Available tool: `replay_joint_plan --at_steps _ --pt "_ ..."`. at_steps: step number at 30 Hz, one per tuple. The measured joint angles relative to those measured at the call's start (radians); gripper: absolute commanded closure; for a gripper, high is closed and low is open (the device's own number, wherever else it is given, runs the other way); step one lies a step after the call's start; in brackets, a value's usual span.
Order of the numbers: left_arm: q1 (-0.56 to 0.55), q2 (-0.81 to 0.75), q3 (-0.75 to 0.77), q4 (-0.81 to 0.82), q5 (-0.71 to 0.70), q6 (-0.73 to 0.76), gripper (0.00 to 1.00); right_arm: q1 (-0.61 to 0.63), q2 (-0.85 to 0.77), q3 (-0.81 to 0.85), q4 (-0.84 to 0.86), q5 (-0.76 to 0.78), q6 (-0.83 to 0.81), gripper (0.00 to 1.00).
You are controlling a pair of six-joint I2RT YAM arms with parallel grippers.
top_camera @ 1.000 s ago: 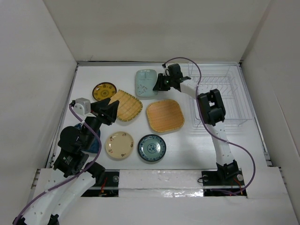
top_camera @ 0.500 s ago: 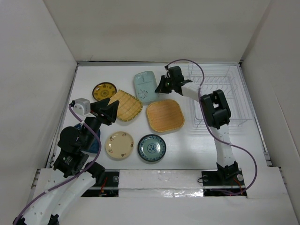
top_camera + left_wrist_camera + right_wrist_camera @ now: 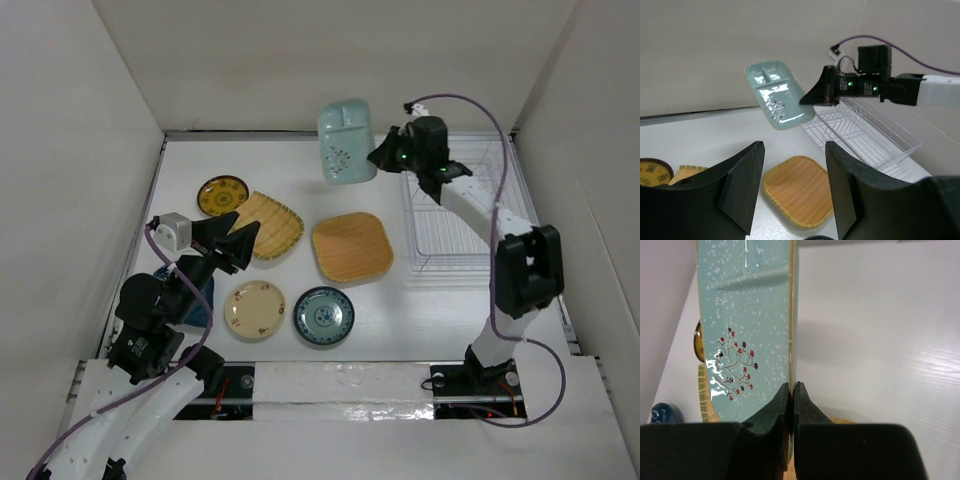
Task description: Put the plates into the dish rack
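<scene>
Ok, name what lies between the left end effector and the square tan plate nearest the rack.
The other tan woven plate, lying flat; the top external view shows it.

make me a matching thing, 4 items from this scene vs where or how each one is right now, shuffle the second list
Column one
1. pale green rectangular plate
2. round yellow dark-patterned plate
3. round teal-blue plate
4. left claw

Column two
A. open, holding nothing
B. flat on the white table, just right of the round cream plate
C. held in the air, pinched at its edge by the right claw
D. flat on the table at the far left, beside a tan woven square plate

Pairs: 1-C, 2-D, 3-B, 4-A
</scene>
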Motion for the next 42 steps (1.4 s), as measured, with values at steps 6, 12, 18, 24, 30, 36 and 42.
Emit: replay_joint_plan --at_steps 6,12,18,24,30,36,42 --pt "0.0 -0.053 0.018 -0.01 0.084 -0.02 0.5 -0.202 -0.323 -0.162 -0.021 0.14 -0.091 1.0" --pt "0.0 -0.177 0.023 -0.002 0.147 -0.051 0.49 -0.417 -0.505 -0.222 -0.072 0.358 -0.206 1.0" --pt "0.0 -0.269 0.024 0.01 0.16 -0.06 0.49 -0.504 -0.437 -0.094 -0.193 0.432 -0.334 1.0" --pt "0.0 -0.291 0.024 -0.001 0.166 -0.06 0.48 -0.509 -0.379 -0.035 -0.262 0.5 -0.536 1.0" --pt "-0.002 -0.33 0.024 -0.004 0.155 -0.059 0.48 -0.503 -0.314 -0.032 -0.304 0.574 -0.705 1.0" --pt "-0.013 -0.336 0.024 -0.011 0.146 -0.057 0.48 -0.491 -0.241 -0.013 -0.334 0.652 -0.835 1.0" --pt "-0.013 -0.339 0.024 -0.012 0.133 -0.053 0.48 -0.477 -0.169 0.034 -0.346 0.693 -0.925 1.0"
